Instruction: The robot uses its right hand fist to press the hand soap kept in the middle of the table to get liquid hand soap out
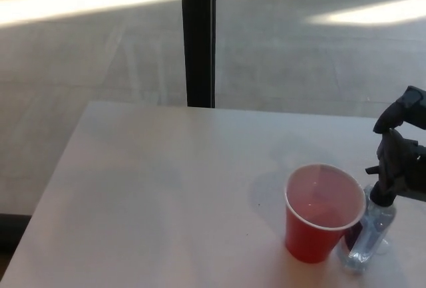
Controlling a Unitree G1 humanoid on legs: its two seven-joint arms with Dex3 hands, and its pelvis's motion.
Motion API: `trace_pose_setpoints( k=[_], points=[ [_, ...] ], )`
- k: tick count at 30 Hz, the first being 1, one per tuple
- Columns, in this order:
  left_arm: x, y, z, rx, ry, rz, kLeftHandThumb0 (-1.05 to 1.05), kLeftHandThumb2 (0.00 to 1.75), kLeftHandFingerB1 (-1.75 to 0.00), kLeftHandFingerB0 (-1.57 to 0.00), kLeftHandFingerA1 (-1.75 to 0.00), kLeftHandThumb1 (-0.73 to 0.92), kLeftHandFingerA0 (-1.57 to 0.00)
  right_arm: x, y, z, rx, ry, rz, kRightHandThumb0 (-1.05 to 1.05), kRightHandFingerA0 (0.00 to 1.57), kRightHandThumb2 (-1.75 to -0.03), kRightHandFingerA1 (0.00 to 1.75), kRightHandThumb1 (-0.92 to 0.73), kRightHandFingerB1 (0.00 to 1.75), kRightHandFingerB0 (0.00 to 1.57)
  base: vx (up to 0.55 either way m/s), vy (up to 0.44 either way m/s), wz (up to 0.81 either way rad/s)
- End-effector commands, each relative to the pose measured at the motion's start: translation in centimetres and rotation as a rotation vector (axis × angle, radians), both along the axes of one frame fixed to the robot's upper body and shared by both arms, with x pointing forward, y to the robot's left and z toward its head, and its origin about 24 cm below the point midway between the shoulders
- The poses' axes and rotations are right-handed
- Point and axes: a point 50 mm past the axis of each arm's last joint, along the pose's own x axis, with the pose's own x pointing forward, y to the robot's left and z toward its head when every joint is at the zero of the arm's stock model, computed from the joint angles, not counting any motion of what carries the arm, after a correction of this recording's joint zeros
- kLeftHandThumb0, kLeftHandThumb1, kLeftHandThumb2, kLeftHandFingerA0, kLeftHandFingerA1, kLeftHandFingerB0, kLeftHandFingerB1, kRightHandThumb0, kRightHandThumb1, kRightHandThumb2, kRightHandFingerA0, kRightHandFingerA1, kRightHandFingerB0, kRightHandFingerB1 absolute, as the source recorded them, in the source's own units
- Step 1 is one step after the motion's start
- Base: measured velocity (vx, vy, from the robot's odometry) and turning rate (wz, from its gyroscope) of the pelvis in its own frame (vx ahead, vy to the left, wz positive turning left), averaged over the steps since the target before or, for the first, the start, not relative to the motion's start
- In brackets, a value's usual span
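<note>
Pressing looks to be at its start or just under way. Near the right front of the pale, smooth surface point(166, 188) stands the small clear plastic hand soap bottle with a black pump head point(371, 229), not in the middle as the task words it, and it touches or stands just beside the red plastic cup point(321, 215) on that cup's right. The pump's spout points left, over the cup's rim. The robot's black right hand point(401, 161) enters from the right edge and sits on or just above the pump head; its fingers point(394, 116) appear curled in toward a fist rather than spread, holding nothing, though much of the hand is cut off by the picture's edge. Whether the pump is already pushed down is hard to tell. No stream of soap shows at the spout, and the cup's inside is too blurred to tell if any has landed. The left hand does not show. What seems left is a firm downward push, then lifting the fist clear.
</note>
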Motion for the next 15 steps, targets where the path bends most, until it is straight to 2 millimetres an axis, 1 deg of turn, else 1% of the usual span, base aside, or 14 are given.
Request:
trace_pose_setpoints(
  k=[1, 2, 5, 6, 8, 9, 11, 12, 14, 15],
  points=[
    [-0.1, 0.6, 0.4, 0.023, -0.006, 0.005, -0.26, 0.99, -0.75, -0.49, -0.86, 0.41, -0.66, -0.2, -0.7, -1.7, -0.015, 0.060, -0.041, -0.20, 1.01, -1.10, 1.75, -0.59, 1.66, 0.66, 0.00, 0.000, 0.00],
    [0.0, 0.6, 0.4, 0.030, 0.003, 0.006, -0.26, 0.98, -0.74, -0.48, -0.87, 0.42, -0.68, -0.2, -0.7, -2.2, -0.009, 0.065, -0.034, -0.21, 1.01, -1.11, 1.75, -0.60, 1.69, 0.64, 0.00, 0.000, 0.00],
    [0.0, 0.5, 0.4, 0.029, 0.003, 0.005, -0.26, 0.98, -0.74, -0.48, -0.87, 0.42, -0.68, -0.3, -0.7, -2.2, -0.011, 0.060, -0.033, -0.21, 1.01, -1.11, 1.75, -0.60, 1.69, 0.64, 0.00, 0.000, 0.00],
    [0.1, 0.5, 0.4, 0.030, -0.001, 0.005, -0.26, 0.98, -0.74, -0.48, -0.86, 0.42, -0.65, -0.3, -0.6, -2.8, 0.000, 0.065, -0.033, -0.20, 1.02, -1.15, 1.75, -0.58, 1.66, 0.68, 0.00, 0.000, 0.00],
    [0.1, 0.5, 0.4, 0.031, -0.001, 0.005, -0.26, 0.98, -0.74, -0.48, -0.86, 0.42, -0.65, -0.3, -0.6, -2.9, 0.001, 0.063, -0.033, -0.20, 1.02, -1.15, 1.75, -0.58, 1.66, 0.68, 0.00, 0.000, 0.00],
    [0.1, 0.4, 0.3, 0.028, 0.004, -0.004, -0.28, 0.98, -0.74, -0.47, -0.83, 0.43, -0.61, -0.5, -0.5, -3.4, 0.029, 0.083, -0.045, -0.22, 1.02, -1.11, 1.75, -0.60, 1.66, 0.67, 0.00, 0.000, 0.00],
    [0.2, 0.3, 0.3, 0.026, 0.003, 0.000, -0.28, 0.98, -0.74, -0.47, -0.84, 0.43, -0.62, -0.6, -0.3, -3.7, 0.042, 0.093, -0.052, -0.24, 1.02, -1.11, 1.75, -0.61, 1.67, 0.67, 0.00, 0.000, 0.00],
    [0.2, 0.3, 0.2, 0.022, -0.001, 0.007, -0.28, 0.98, -0.74, -0.47, -0.83, 0.42, -0.61, -0.7, -0.2, -3.9, 0.054, 0.105, -0.058, -0.24, 1.01, -1.09, 1.75, -0.62, 1.68, 0.63, 0.00, 0.000, 0.00],
    [0.2, 0.3, 0.2, 0.021, -0.003, 0.009, -0.28, 0.98, -0.74, -0.47, -0.83, 0.42, -0.61, -0.8, -0.2, -4.0, 0.059, 0.109, -0.060, -0.24, 1.01, -1.09, 1.75, -0.62, 1.68, 0.63, 0.00, 0.000, 0.00],
    [0.2, 0.3, 0.2, 0.023, 0.001, 0.004, -0.29, 0.98, -0.74, -0.48, -0.83, 0.42, -0.62, -0.8, 0.0, -4.4, 0.057, 0.116, -0.063, -0.24, 1.01, -1.08, 1.75, -0.63, 1.68, 0.62, 0.00, 0.000, 0.00]
  ],
)
